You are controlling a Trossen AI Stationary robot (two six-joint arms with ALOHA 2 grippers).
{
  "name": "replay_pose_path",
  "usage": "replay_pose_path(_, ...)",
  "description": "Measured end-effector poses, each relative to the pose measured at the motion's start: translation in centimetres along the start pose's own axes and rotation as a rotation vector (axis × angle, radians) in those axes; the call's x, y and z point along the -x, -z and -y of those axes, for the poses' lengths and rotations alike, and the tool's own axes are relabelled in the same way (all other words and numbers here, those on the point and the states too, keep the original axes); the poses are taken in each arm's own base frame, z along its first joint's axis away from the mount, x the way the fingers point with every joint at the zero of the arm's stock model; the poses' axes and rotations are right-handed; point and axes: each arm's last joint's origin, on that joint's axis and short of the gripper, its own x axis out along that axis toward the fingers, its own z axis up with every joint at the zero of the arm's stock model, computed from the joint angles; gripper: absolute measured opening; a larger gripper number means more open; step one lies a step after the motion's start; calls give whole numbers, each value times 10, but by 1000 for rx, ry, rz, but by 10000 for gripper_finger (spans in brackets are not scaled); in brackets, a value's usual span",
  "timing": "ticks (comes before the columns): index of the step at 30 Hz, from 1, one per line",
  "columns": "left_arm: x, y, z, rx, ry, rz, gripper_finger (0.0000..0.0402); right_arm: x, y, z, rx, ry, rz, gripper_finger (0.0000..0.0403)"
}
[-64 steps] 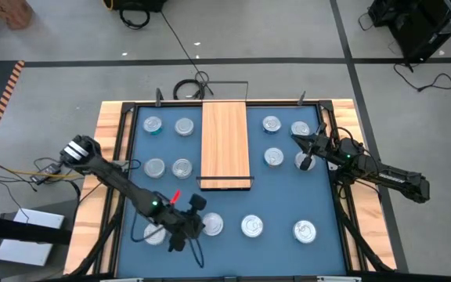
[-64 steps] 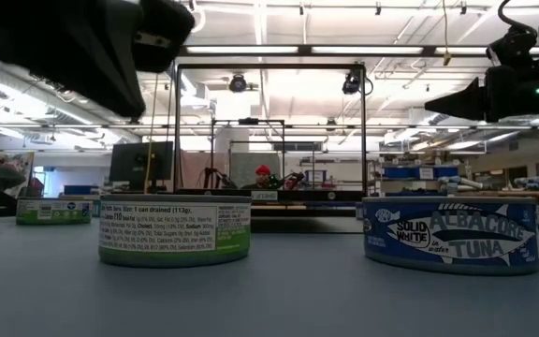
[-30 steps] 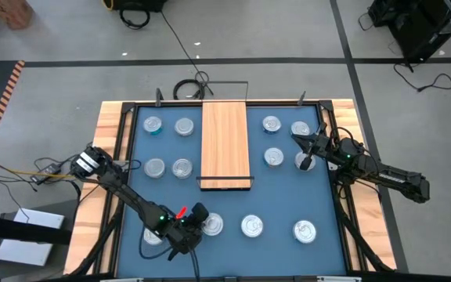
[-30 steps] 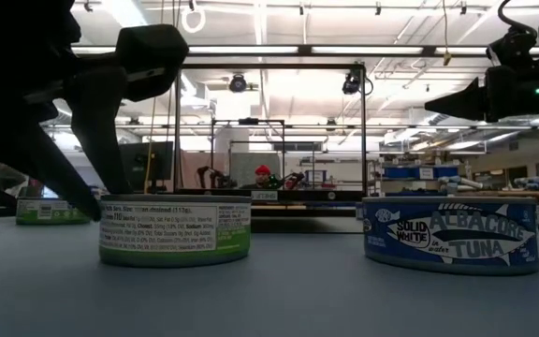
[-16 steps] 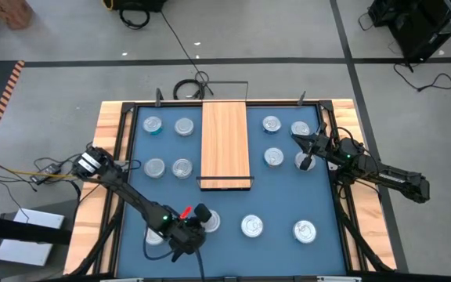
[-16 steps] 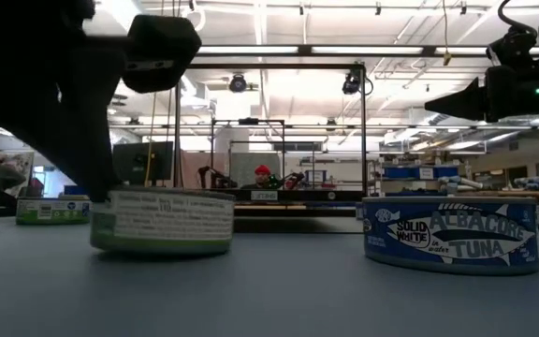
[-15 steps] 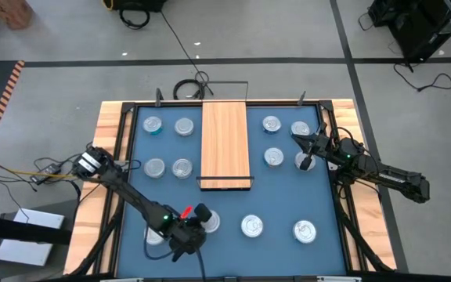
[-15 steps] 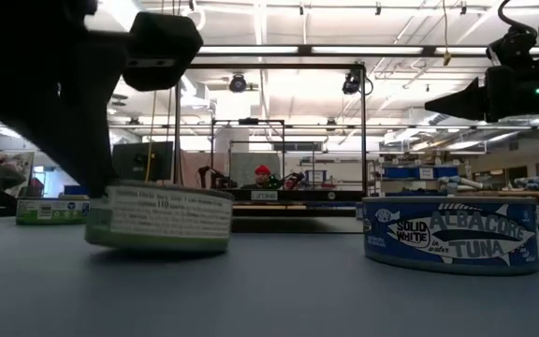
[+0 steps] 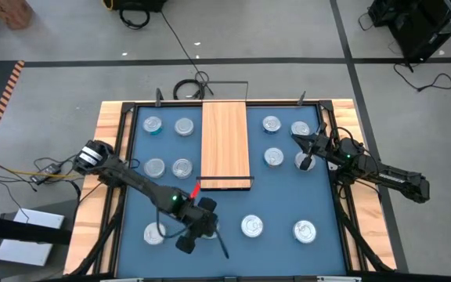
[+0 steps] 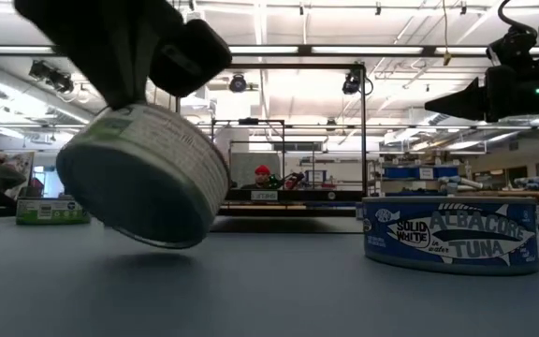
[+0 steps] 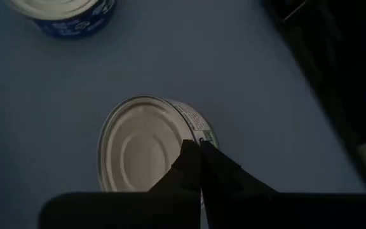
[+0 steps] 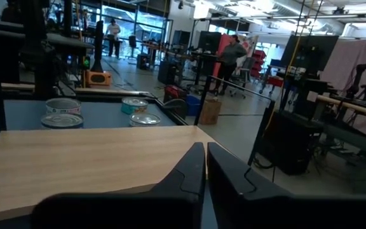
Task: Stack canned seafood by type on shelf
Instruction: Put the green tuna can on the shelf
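A: Blue desk [image 9: 272,196] inside a wood-and-black frame, grey floor around it, big workshop behind in the low view. What's on the shelf?

B: Nothing on it that I can see. Shelf [image 9: 225,142] sits upper centre of the high view, light wood, black frame at its ends. Tins are all on the desk around it, except the lifted one.

A: Where?

B: Two upper left [image 9: 153,124] [image 9: 184,126], two more just below them [image 9: 155,167] [image 9: 182,166], one lower left [image 9: 154,233]. Right of the shelf: two up top [image 9: 271,124] [image 9: 301,128], two mid right [image 9: 273,157], two along the bottom [image 9: 251,226] [image 9: 304,230].

A: Left gripper?

B: Left gripper [image 11: 200,147] is lower centre of the high view. Jaws pinched on the rim of a green-label tin [image 10: 143,175], which is lifted and tilted, clear of the desk in the low view. Silver top faces the wrist camera.

A: Blue tuna tin?

B: Flat on the desk, right side of the low view [image 10: 451,234].

A: Right gripper?

B: Right gripper [image 9: 294,137] hovers at mid right of the high view by the tins there. Jaws nearly together, nothing between them in its wrist view.
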Motion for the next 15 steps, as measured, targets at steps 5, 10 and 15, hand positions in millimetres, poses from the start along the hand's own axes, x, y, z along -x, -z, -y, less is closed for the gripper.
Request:
replay_pose_path(5,3,-9,-13,89,135,82,0,0,0,0,0,0,0,30)
replay_pose_path(10,6,-17,-18,133,206,147,0,0,0,0,0,0,0,32)
replay_pose_path(15,26,-18,-17,124,121,189,0,0,0,0,0,0,0,28)
